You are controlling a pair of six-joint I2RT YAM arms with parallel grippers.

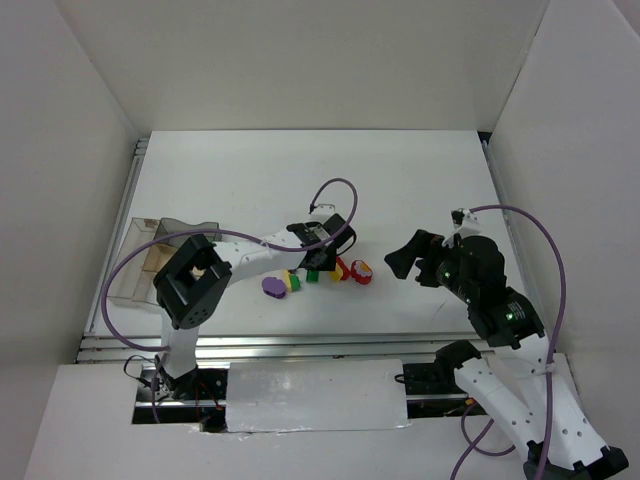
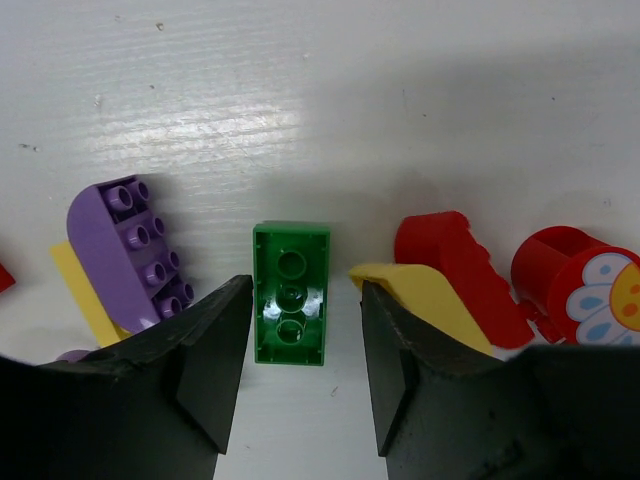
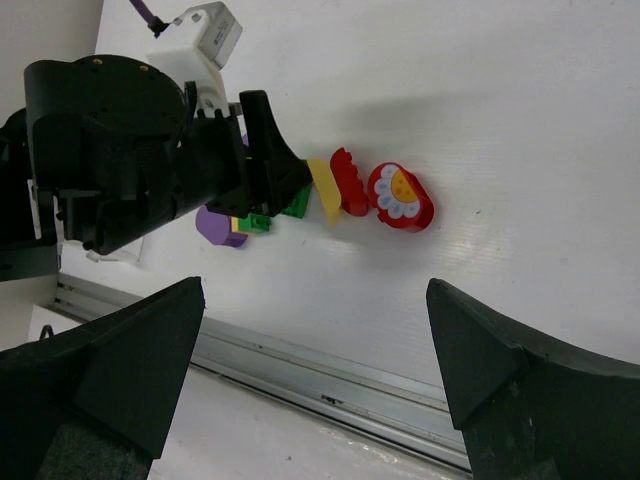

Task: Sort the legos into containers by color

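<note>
Flower-faced red lego (image 2: 590, 290) cut by right edge; containers (image 1: 128, 272) partly behind left arm (image 1: 192, 280).

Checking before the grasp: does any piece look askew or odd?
The green rectangular plastic brick lies upside down, hollow underside showing, between the open fingers of the left gripper. The purple rounded brick partly covers a yellow piece.

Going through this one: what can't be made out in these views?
Containers, top view: left arm covers part; contents unreadable.
Yellow piece, left wrist view: mostly under the purple piece and left gripper; shape unclear.
Red piece, left wrist view: cut off by the left edge.
</note>
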